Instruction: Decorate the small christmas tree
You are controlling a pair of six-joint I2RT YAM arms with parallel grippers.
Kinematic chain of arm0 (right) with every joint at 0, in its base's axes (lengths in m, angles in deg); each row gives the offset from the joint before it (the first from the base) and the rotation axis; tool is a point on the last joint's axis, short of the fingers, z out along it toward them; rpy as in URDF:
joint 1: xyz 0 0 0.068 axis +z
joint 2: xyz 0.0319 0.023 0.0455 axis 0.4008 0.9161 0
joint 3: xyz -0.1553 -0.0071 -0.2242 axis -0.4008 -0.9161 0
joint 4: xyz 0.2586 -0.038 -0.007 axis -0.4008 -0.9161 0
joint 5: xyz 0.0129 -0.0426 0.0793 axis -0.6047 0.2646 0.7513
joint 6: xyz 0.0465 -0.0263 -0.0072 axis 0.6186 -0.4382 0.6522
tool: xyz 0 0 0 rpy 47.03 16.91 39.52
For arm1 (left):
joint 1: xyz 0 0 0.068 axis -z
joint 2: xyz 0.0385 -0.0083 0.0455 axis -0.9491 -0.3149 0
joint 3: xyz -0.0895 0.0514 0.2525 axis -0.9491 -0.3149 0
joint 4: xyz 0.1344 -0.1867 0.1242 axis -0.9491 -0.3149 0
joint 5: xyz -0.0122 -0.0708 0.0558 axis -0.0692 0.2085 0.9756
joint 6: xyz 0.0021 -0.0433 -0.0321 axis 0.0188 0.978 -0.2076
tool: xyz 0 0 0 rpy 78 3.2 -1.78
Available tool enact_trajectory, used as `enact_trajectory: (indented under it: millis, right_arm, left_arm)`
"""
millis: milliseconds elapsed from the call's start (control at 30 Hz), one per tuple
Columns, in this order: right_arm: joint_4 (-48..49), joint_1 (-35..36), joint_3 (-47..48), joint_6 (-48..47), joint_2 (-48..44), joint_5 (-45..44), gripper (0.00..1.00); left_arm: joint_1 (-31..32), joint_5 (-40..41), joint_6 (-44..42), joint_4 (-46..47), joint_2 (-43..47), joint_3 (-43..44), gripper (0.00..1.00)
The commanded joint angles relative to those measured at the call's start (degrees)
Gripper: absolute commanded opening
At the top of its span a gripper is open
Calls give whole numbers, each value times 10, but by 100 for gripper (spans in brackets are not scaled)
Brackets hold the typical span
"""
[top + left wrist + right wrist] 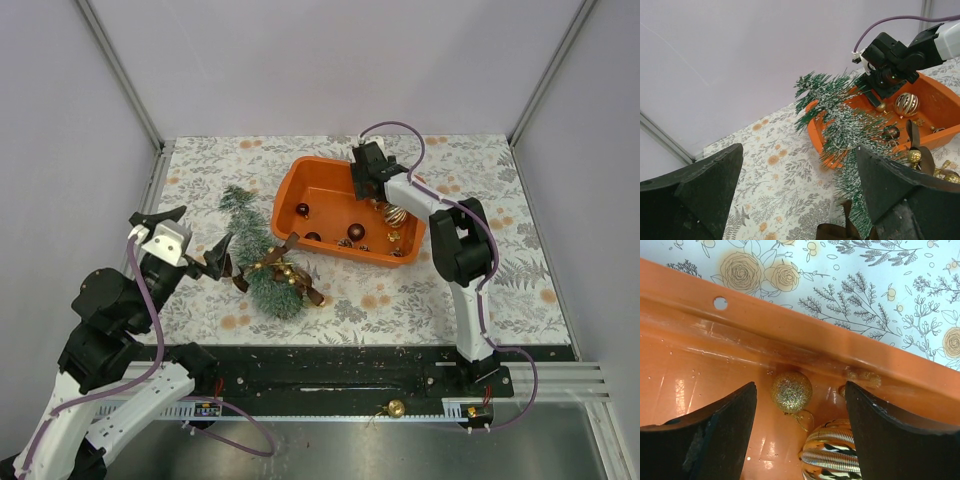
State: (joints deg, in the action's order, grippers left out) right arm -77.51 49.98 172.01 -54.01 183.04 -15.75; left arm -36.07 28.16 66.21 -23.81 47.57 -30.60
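The small christmas tree [258,250] lies on its side on the flowered cloth, left of the orange tray [322,168]. Gold baubles and a brown ribbon [287,270] rest at its wide end. My left gripper [198,237] stands open just left of the tree, and its right finger [900,195] is high above the needles [840,120]. My right gripper [800,425] is open, low inside the tray against its far wall [790,335]. A gold glitter bauble [791,391] and a gold striped bauble [832,450] lie between its fingers, neither one gripped.
Dark red baubles [303,210] and small gold pieces [392,238] lie loose in the tray. One gold bauble [396,408] sits on the black rail at the near edge. Pale walls and metal posts close in the table on three sides.
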Motion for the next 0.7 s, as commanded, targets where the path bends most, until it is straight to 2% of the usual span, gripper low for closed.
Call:
enact_trajectory:
  millis: [0, 133, 400, 600, 667]
  right_arm:
    - [-24, -2, 23, 8, 4, -3, 78]
    - [-39, -2, 38, 18, 26, 18, 73]
    - [-47, -2, 45, 27, 49, 44, 59]
    - [-45, -2, 41, 31, 45, 64, 38]
    - [-39, -2, 37, 31, 38, 71, 36]
  left_arm:
    - [-2, -6, 22, 30, -4, 21, 99]
    - [-2, -3, 11, 30, 6, 14, 99]
    - [-2, 11, -6, 42, 24, -3, 99]
    - [-2, 14, -13, 42, 37, -14, 99]
    - [-2, 13, -13, 42, 39, -17, 99]
